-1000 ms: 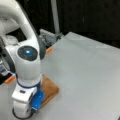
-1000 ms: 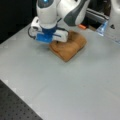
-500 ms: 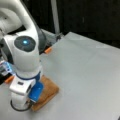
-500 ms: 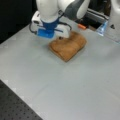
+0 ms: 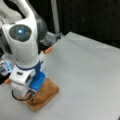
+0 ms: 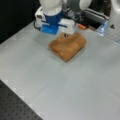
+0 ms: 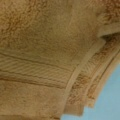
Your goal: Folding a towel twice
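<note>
Wrist view: towel (image 7: pixel 45 50) soft, limp, stacked layers | I'd grip the layered edge | gripper (image 6: pixel 65 34) low over it, jaw state unclear to me.

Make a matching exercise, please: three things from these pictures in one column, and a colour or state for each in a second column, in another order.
Things:
1. towel
2. table
3. end effector

Descriptions:
A. light grey, flat
B. low over the cloth's far edge
C. tan, folded in layers

Pairs: 1-C, 2-A, 3-B
</note>
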